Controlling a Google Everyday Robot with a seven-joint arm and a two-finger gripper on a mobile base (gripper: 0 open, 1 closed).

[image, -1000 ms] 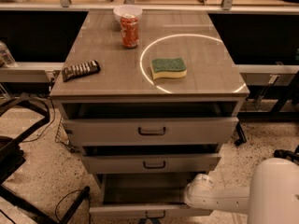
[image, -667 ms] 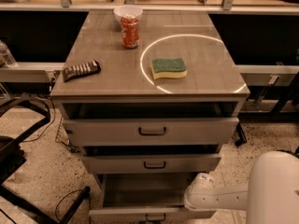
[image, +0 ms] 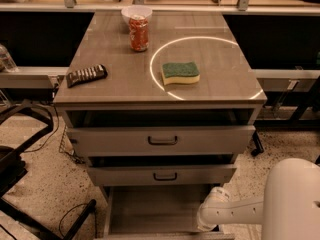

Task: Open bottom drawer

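Observation:
The bottom drawer [image: 155,210] of the grey-brown cabinet is pulled far out. Its plain grey inside shows, and only the top edge of its front shows at the picture's lower edge, with the handle out of view. My gripper [image: 207,222] is at the end of the white arm, low at the drawer's front right corner, mostly hidden behind the wrist. The mid-sized drawer front [image: 162,175] and the widest top drawer front [image: 161,140] stand above, each slightly ajar.
On the cabinet top [image: 125,91] lie a green-and-yellow sponge [image: 180,72], a red can [image: 139,33] in front of a white bowl [image: 136,13], and a dark snack bar [image: 86,75]. A black chair base and cables [image: 30,184] lie on the floor at the left.
The bottom drawer has slid farther out, so its handle has left the view. The white arm has moved toward the camera with it.

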